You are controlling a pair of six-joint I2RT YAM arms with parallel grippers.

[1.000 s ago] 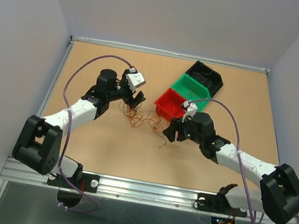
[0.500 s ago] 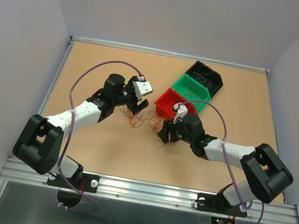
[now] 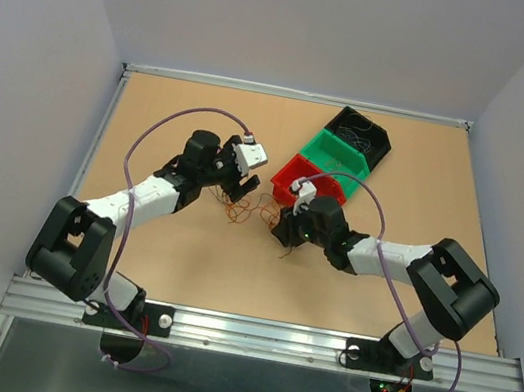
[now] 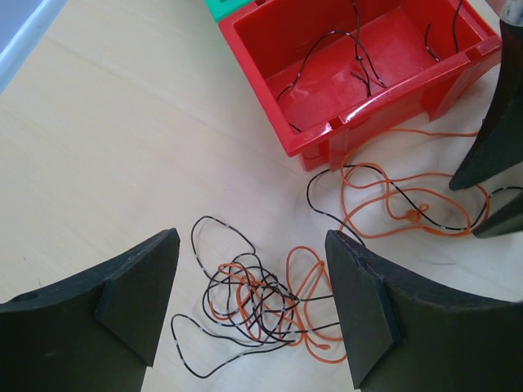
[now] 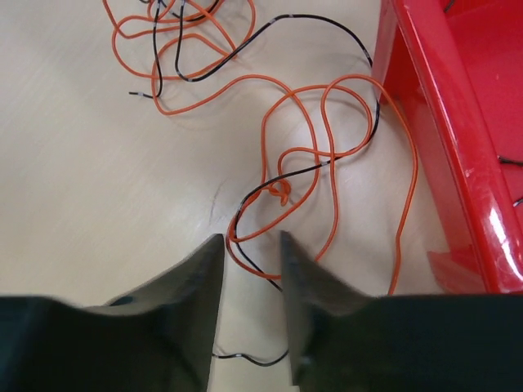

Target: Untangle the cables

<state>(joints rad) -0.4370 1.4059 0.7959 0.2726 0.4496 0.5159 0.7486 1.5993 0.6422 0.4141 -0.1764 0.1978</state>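
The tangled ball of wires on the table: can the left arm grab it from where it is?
Probably yes. The left gripper hangs open right above the tangle, which lies uncovered on the table. The red bin sits off to one side, not in the way.

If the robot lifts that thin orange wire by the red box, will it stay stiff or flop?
Probably floppy: the thin orange wire lies in loose curls. Likely very light, being hair-thin. It may drag the thin black wire along, since they cross.

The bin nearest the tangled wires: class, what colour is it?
Red. The bin shows best in the left wrist view.
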